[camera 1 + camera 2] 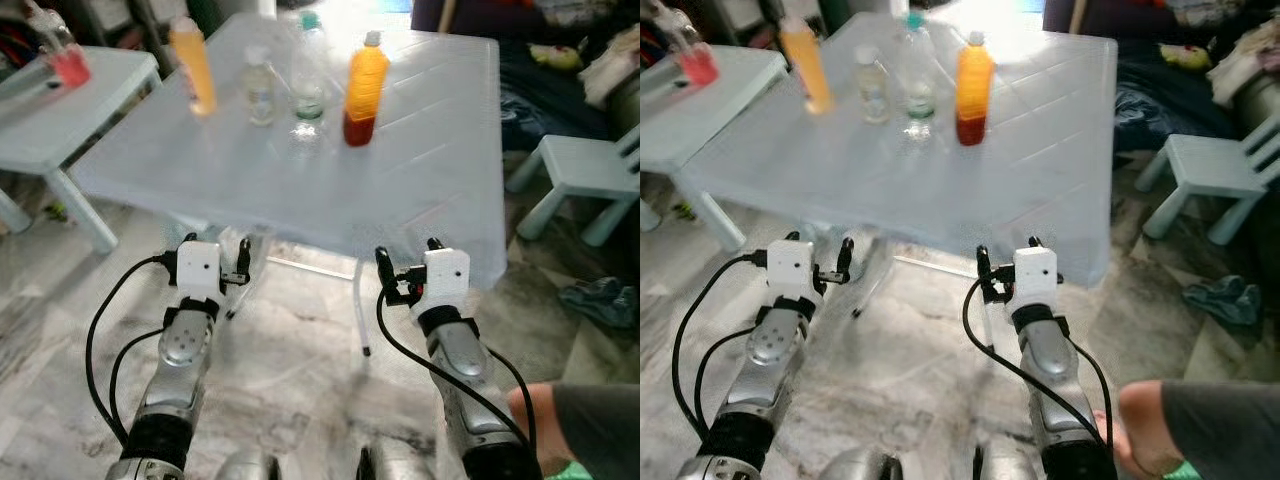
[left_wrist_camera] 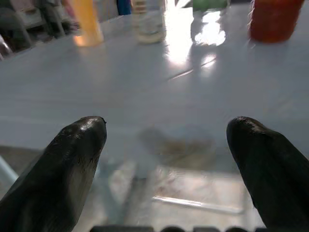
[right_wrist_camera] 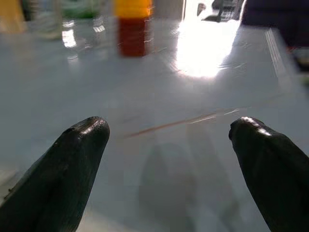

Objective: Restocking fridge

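Four bottles stand in a row at the far side of a pale blue plastic table [image 1: 420, 170]: a tall orange one [image 1: 192, 65], a small clear one [image 1: 260, 88], a clear one with a green cap [image 1: 308, 75], and an orange bottle with a red base [image 1: 366, 90]. My left gripper [image 1: 216, 250] and right gripper [image 1: 408, 255] are raised at the table's near edge, both open and empty. The left wrist view looks between its fingers [image 2: 72, 159] across the tabletop to the bottles. In the right wrist view the orange-and-red bottle [image 3: 132, 29] stands far ahead.
A small pale table [image 1: 60, 120] at the left carries a red-filled container [image 1: 68, 65]. A small blue stool [image 1: 585, 170] stands to the right, with a dark cloth [image 1: 600, 300] on the marble floor. A person's leg [image 1: 535, 415] is beside my right arm.
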